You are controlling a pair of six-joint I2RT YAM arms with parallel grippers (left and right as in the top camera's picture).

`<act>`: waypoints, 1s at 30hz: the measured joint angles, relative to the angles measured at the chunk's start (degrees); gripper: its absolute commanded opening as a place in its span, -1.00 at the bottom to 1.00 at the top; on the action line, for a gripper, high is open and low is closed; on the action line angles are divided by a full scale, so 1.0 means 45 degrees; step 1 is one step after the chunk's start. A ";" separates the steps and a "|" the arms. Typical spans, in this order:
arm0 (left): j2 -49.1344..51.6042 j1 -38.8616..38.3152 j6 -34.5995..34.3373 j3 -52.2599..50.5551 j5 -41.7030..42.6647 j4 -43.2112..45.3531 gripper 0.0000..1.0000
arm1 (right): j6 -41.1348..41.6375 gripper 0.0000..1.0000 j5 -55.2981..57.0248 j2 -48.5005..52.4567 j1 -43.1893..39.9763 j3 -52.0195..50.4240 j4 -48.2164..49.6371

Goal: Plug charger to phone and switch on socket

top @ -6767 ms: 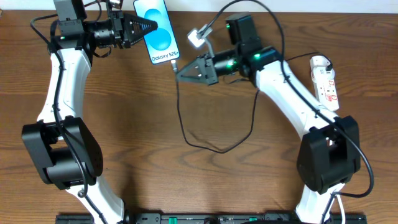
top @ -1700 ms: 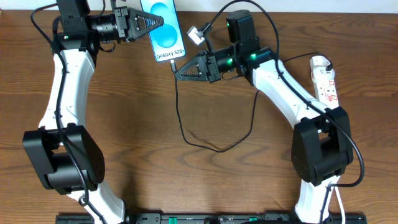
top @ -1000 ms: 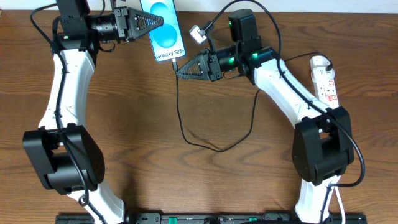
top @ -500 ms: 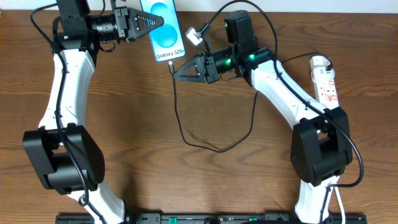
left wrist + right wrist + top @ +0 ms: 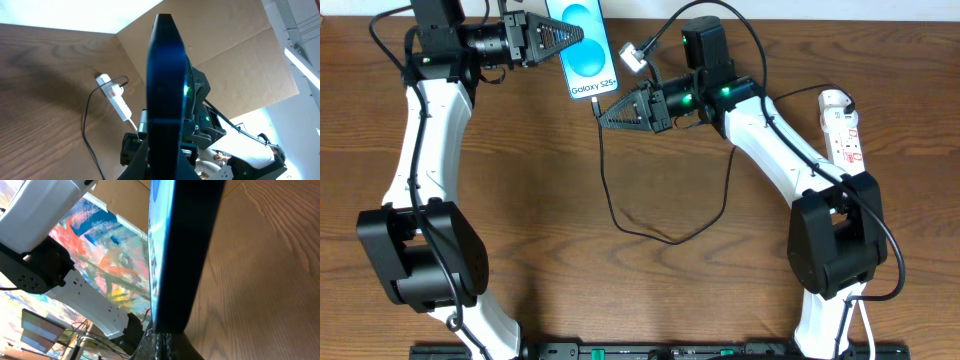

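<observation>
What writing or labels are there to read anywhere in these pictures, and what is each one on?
"Galaxy S25+": on the lit blue screen of the phone, seen from overhead.
Red markings on the white power strip: too small to read.
Both wrist views: no readable text; the phone shows only edge-on there.

Open table [image 5: 540,270] front and left; charger [image 5: 670,241] cable loops across the middle, socket [image 5: 844,128] at right edge.
</observation>
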 measured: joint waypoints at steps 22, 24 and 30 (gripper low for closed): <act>0.0000 0.0000 0.0000 0.0000 0.0000 0.0000 -0.86 | 0.0097 -0.98 -0.0005 0.0000 -0.0092 0.0000 0.0160; 0.0000 0.0000 0.0005 0.0000 0.0000 0.0000 -0.86 | 0.0092 -0.98 -0.0005 0.0000 -0.0092 0.0000 0.0160; 0.0000 0.0000 0.0005 0.0000 0.0000 0.0005 -0.86 | 0.0097 -0.98 -0.0005 0.0000 -0.0092 0.0000 0.0151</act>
